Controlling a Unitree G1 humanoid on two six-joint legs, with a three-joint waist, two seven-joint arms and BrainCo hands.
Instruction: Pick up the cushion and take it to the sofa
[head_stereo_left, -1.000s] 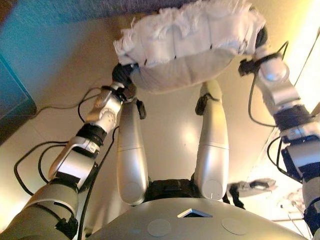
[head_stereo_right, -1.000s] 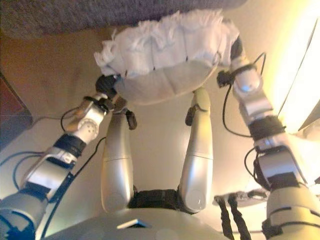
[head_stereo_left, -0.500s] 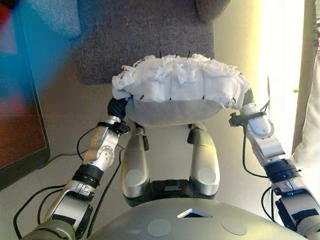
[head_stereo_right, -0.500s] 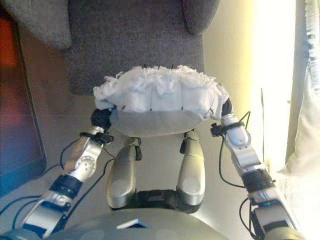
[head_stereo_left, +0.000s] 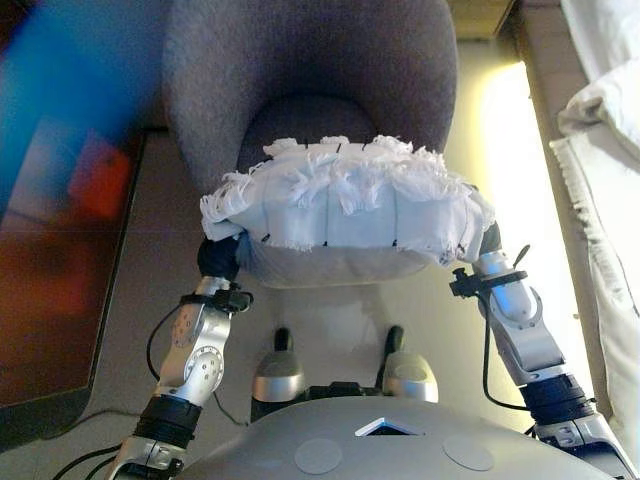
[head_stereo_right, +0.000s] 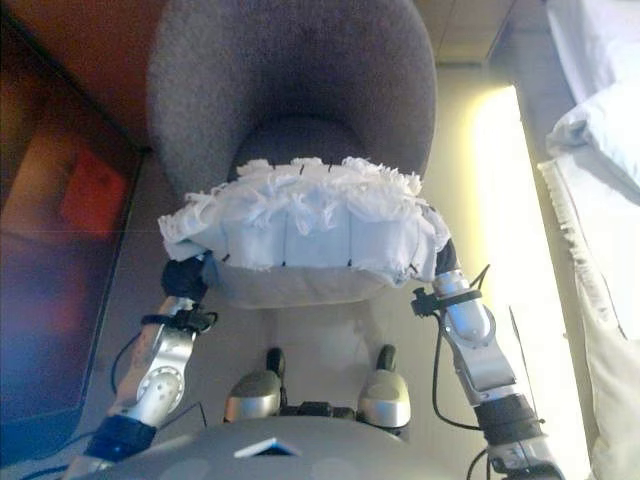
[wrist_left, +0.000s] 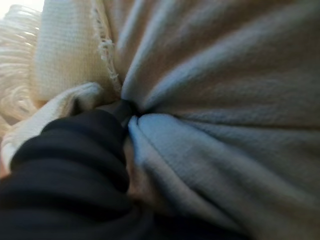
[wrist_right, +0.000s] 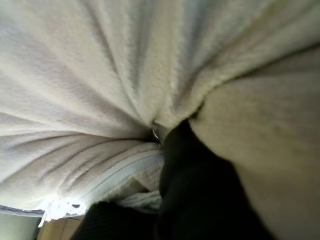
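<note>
Cushion being carried toward the sofa, both hands buried in its ends.

Cushion (head_stereo_left: 345, 215) is hanging crosswise btwn left hand (head_stereo_left: 218, 258) & right hand (head_stereo_left: 488, 240), long axis side-to-side, just short of the grey sofa (head_stereo_left: 310, 70) straight ahead. Fingers are pressing into fabric, hidden; can't tell grip. No readable writing.

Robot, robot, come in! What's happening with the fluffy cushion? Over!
Both robot hands buried in cushion, fingers hidden. Cushion held up between them, facing grey armchair. Nothing in the way.

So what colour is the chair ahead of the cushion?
Dark grey, a speckled weave. The chair shows best in the right eye view, beyond the cushion.
</note>
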